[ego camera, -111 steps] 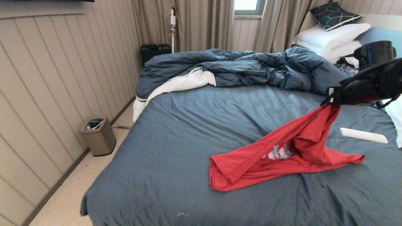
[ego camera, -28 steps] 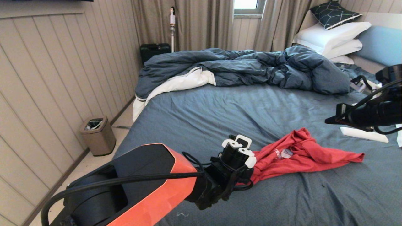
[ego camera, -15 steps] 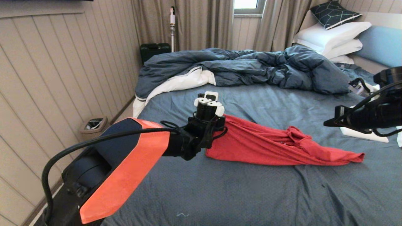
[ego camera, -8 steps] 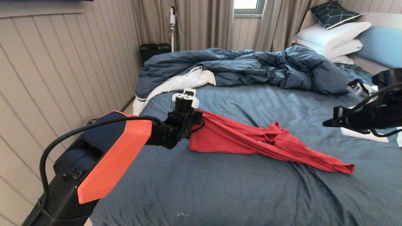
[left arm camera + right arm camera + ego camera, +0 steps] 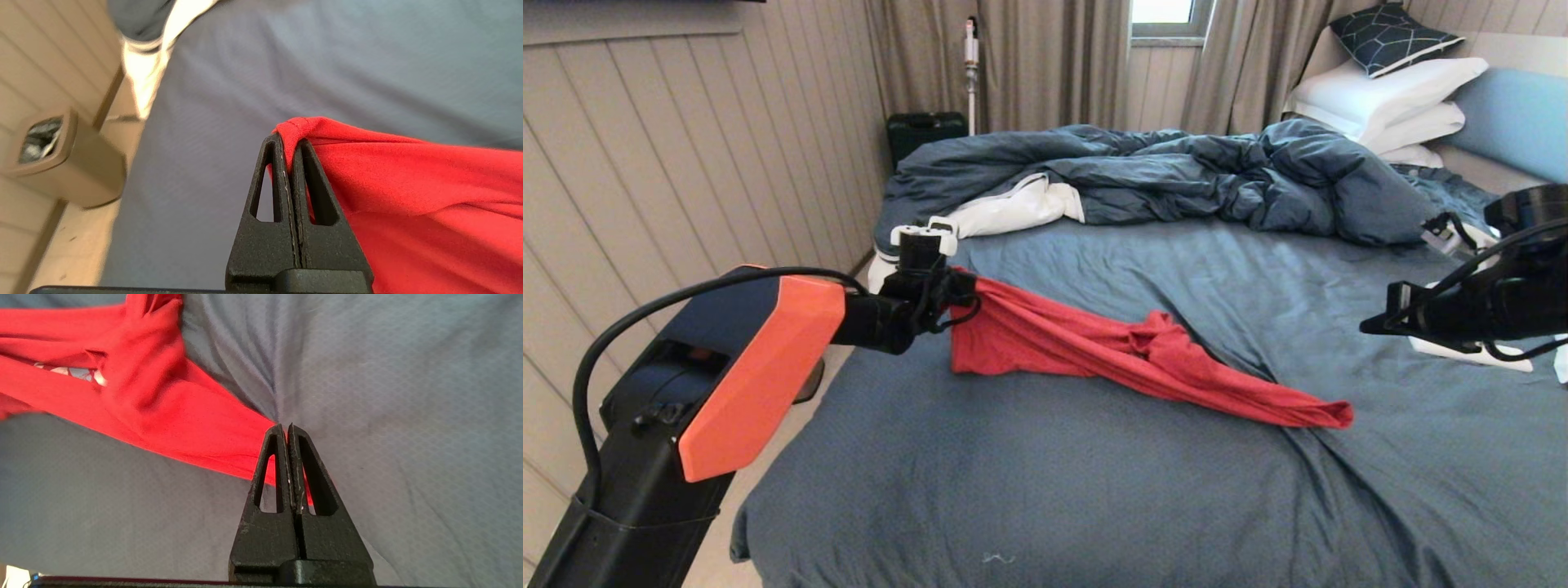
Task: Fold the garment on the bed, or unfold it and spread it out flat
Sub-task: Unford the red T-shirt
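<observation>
My left gripper has its fingers clamped on a hem of the shirt, which trails as a twisted rope from centre-left to lower right across the bed. My right gripper hangs pinched together and empty at the right edge. If I pull on toward the bed's left edge, I reckon the shirt stays bunched or slides off, since nothing anchors its far end.

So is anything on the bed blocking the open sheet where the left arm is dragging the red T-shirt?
Nothing visible. The left gripper is shut on the red T-shirt hem; bare sheet of the bed lies around it. The duvet is bunched farther back.
</observation>
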Tool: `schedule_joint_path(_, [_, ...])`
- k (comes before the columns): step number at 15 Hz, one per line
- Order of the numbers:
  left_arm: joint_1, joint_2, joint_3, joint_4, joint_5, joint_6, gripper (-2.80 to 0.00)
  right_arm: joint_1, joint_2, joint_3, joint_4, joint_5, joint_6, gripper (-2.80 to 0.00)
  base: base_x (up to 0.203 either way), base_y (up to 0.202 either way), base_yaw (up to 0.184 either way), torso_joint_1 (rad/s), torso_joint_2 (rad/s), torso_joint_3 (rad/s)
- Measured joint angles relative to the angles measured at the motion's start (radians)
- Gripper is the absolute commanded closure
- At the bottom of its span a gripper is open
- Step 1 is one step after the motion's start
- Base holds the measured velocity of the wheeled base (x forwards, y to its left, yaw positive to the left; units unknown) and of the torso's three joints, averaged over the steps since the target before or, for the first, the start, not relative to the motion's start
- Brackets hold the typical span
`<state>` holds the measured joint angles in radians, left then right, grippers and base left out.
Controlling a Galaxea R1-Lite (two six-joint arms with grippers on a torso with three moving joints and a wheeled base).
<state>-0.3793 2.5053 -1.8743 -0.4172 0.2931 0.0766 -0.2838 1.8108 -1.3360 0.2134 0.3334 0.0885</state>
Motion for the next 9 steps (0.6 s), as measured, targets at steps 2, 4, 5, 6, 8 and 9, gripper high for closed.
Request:
schedule_joint_path(2, [0.024, 0.003, -0.002, 0.014, -0.026, 0.007, 0.00, 0.001, 0.005, 0.000, -0.001, 0.000, 0.000, 0.00, 0.000, 0.000, 0.000, 0.000, 0.00, 0.000])
schedule_joint_path(4, [0.028, 0.002, -0.002, 0.014, -0.027, 0.008, 0.00, 0.001, 0.007, 0.000, -0.001, 0.000, 0.000, 0.00, 0.000, 0.000, 0.000, 0.000, 0.00, 0.000])
schedule_joint_path(5, [0.028, 0.000, 0.000, 0.014, -0.023, 0.011, -2.80, 0.001, 0.008, 0.000, -0.001, 0.000, 0.000, 0.00, 0.000, 0.000, 0.000, 0.000, 0.00, 0.000])
schedule_joint_path(6, [0.026, -0.001, 0.000, 0.013, -0.016, 0.018, -2.80, 0.001, 0.008, -0.001, -0.001, 0.000, 0.000, 0.00, 0.000, 0.000, 0.000, 0.000, 0.00, 0.000])
schedule_joint_path(8, [0.018, -0.003, 0.000, 0.012, -0.015, 0.026, -2.80, 0.001, 0.009, -0.001, -0.001, 0.000, 0.000, 0.00, 0.000, 0.000, 0.000, 0.000, 0.00, 0.000])
schedule_joint_path(9, [0.016, -0.005, 0.001, 0.010, -0.015, 0.029, -2.80, 0.000, 0.010, -0.001, -0.001, 0.001, 0.000, 0.00, 0.000, 0.000, 0.000, 0.000, 0.00, 0.000])
